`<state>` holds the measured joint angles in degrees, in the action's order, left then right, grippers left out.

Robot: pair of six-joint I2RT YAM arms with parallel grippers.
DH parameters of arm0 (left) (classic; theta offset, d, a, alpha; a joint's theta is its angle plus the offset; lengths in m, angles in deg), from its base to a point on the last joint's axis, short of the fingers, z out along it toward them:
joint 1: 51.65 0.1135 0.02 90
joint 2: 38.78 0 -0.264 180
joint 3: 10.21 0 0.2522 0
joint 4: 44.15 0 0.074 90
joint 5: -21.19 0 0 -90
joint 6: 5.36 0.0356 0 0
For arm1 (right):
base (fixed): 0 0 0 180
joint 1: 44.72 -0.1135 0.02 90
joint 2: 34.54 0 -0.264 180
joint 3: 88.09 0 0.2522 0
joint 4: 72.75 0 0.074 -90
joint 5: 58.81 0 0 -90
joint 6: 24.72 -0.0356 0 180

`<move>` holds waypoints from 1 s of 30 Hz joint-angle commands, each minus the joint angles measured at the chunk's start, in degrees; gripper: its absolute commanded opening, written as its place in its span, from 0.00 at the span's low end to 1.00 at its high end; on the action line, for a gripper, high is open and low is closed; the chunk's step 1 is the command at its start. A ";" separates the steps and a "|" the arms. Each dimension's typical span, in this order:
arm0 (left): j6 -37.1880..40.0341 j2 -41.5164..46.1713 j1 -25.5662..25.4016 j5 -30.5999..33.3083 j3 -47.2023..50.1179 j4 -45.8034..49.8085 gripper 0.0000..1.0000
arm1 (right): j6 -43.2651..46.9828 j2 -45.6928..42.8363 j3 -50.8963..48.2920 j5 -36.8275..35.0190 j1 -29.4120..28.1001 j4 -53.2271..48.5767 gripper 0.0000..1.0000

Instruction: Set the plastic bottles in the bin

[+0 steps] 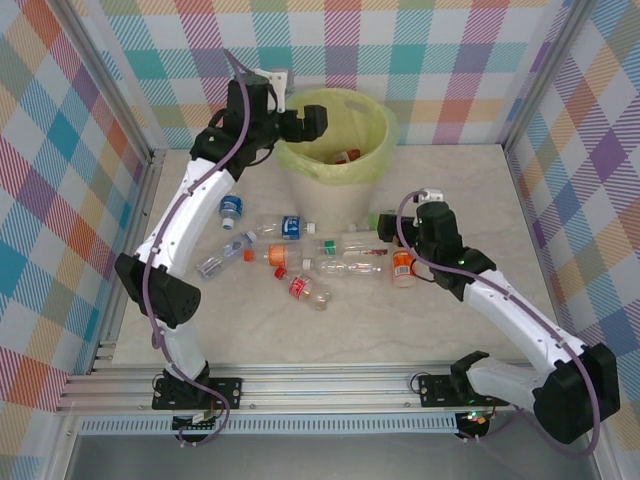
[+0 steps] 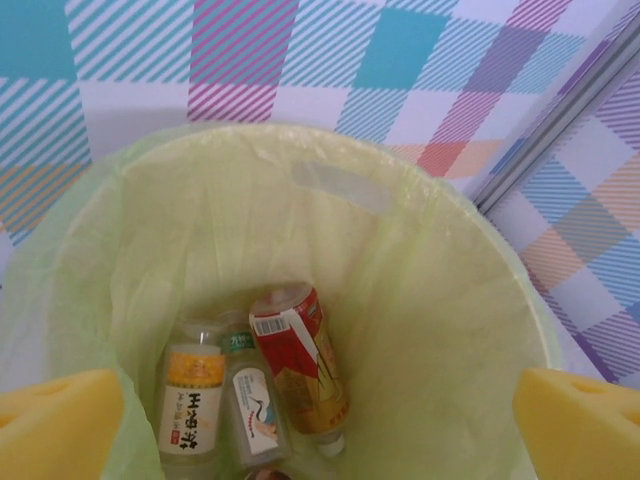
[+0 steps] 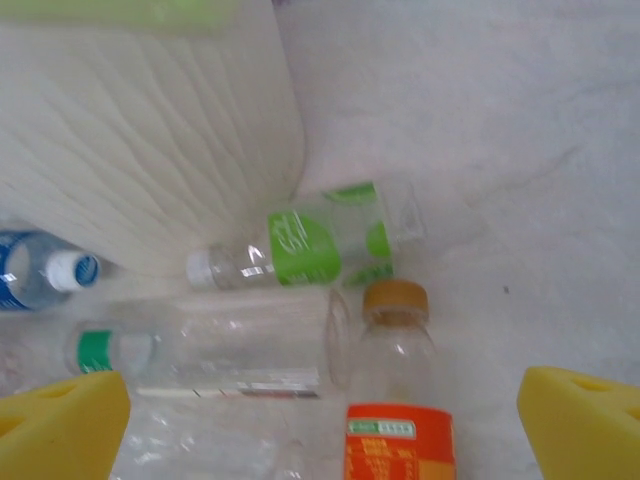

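While the left claw (image 1: 303, 124) stands fully open and empty over the bin (image 1: 335, 172), the right claw (image 3: 322, 420), equally open, grips nothing.

Straight below your left gripper (image 2: 320, 430) the bin (image 2: 470, 230) stands open, cream with a yellow-green liner. Three plastic bottles lie side by side at its bottom: a red-labelled bottle (image 2: 300, 365), a white-and-green bottle (image 2: 255, 410) and a yellow-labelled bottle (image 2: 192, 405). Right under your right gripper (image 3: 322, 425) is an orange-labelled bottle (image 3: 398, 430), its tan cap pointing up; it is probably standing upright. Just beyond it a green-labelled bottle (image 3: 310, 245) lies sideways by the bin's wall. Left of the gripper, a clear bottle (image 3: 210, 350) lies on its side.
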<state>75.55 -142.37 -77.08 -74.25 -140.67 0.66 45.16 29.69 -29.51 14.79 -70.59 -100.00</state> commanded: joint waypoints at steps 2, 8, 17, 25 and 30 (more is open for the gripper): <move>-0.67 6.64 -0.32 0.16 6.52 -6.21 1.00 | 1.00 1.92 -1.31 4.58 1.56 -4.74 1.00; -1.07 11.91 -0.30 3.80 15.22 -13.12 1.00 | -3.78 10.33 2.19 0.59 2.00 -13.49 1.00; -4.84 19.49 -0.04 10.66 25.74 -23.47 1.00 | -2.28 17.90 3.26 10.40 5.37 -11.58 0.90; -11.35 29.40 0.99 15.48 40.16 -28.73 1.00 | -2.30 22.76 4.45 8.86 5.39 -11.05 0.81; -12.01 34.05 1.94 18.18 44.79 -25.60 1.00 | -1.42 24.55 4.92 8.60 5.41 -10.89 0.81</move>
<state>65.15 -111.42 -76.25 -59.08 -97.66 -24.52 43.22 53.19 -26.10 23.73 -65.25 -110.98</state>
